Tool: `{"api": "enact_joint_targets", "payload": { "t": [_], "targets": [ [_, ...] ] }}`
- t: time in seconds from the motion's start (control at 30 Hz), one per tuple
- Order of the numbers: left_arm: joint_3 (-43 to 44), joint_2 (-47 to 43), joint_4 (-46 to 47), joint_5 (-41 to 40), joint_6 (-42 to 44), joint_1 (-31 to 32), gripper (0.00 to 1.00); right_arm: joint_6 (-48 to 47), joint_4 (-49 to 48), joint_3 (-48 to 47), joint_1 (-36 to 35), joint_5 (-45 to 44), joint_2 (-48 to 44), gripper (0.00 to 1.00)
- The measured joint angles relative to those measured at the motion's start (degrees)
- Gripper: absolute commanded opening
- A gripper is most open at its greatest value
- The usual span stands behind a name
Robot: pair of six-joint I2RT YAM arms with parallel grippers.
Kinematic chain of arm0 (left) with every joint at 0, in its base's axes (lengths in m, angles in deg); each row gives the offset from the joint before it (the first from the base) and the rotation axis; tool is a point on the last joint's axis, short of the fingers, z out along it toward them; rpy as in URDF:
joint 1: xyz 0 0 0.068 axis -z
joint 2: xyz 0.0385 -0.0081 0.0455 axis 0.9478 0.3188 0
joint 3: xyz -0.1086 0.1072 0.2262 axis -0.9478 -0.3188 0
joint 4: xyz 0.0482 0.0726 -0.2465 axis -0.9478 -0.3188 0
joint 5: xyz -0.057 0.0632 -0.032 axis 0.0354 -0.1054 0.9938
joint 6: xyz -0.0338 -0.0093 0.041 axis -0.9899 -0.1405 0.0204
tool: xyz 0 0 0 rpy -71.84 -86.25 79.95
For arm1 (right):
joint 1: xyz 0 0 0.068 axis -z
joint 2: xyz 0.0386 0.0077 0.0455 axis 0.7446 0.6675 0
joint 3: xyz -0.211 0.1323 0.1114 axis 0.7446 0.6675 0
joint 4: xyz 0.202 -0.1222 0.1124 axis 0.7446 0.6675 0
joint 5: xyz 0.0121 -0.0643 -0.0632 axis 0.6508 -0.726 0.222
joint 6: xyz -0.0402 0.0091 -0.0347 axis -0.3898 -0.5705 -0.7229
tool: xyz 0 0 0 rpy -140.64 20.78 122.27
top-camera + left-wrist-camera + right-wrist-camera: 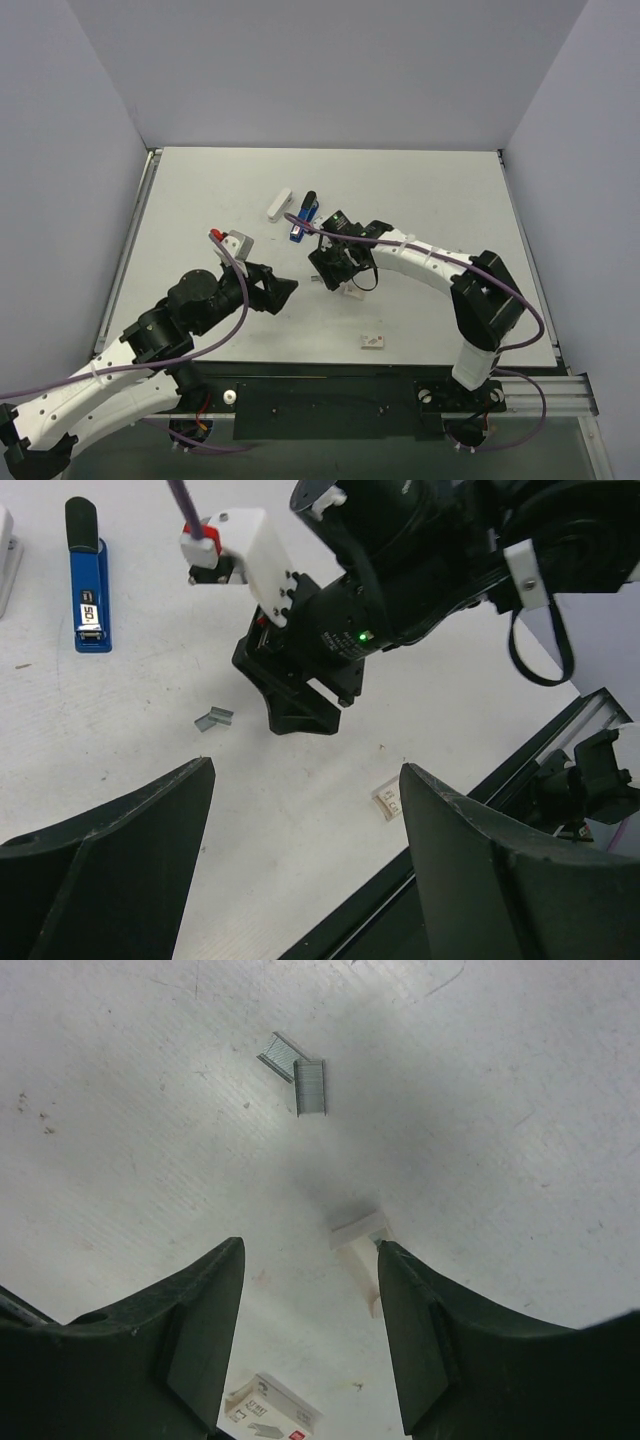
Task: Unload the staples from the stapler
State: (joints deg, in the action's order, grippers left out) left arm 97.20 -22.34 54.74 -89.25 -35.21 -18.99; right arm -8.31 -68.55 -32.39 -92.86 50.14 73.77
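Two short silvery staple strips [298, 1072] lie touching on the table ahead of my right gripper [310, 1260], which is open, empty and pointing down just above the table. They also show in the left wrist view [213, 718], beside the right gripper's black fingers [300, 705]. The blue stapler [303, 217] and the white stapler [280, 204] lie closed side by side further back. My left gripper [307, 770] is open and empty, hovering left of the right gripper [335, 272].
A small white and cream piece [362, 1238] lies by my right gripper's right finger. A small staple box [373, 342] lies near the front edge, also in the right wrist view [272, 1412]. The table's black front rail [450, 880] is close by.
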Motion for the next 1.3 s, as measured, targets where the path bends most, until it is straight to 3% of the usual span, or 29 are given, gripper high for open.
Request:
{"api": "enact_joint_targets", "payload": {
  "t": [0.27, 0.8, 1.3],
  "targets": [
    [-0.2, -2.5, 0.0, 0.0, -1.0, 0.0, 0.85, -5.8, -0.2, -2.5, -0.6, 1.5, 5.5, 0.5],
    [-0.2, -3.5, -0.5, 0.0, -1.1, 0.0, 0.85, -6.7, -4.1, -4.6, -0.8, 0.1, 12.8, 0.49],
    [-0.2, -3.9, -0.9, 0.0, -1.1, 0.0, 0.85, -6.6, -6.1, -7.0, -0.8, -2.3, 15.5, 0.38]
  ]
}}
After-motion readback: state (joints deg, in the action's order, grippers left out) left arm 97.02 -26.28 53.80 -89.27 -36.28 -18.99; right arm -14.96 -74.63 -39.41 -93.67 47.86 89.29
